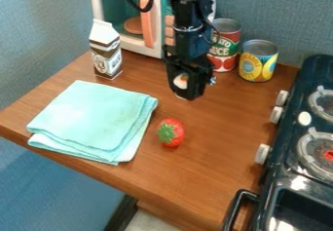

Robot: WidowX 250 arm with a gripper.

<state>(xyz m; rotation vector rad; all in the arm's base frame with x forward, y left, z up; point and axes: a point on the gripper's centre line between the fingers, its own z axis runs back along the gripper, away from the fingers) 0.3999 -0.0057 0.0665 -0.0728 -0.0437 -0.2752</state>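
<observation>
The black gripper (188,92) hangs down over the back middle of the wooden table, in front of the toy microwave and the cans. A small white and orange-brown patch (181,81) shows within its lower part; what it belongs to is unclear. Nearer the camera, a red strawberry (174,135) with a green leafy top lies on the wood, apart from the gripper. Left of the strawberry is a folded turquoise cloth (94,115). A brown and white carton (106,54) stands upright behind the cloth.
Behind the arm stands a white toy microwave (133,42) with a pink handle. A red tomato can (225,45) and a yellow and blue can (258,62) stand right of the gripper. A dark toy stove (286,149) with knobs and burners borders the table's right side.
</observation>
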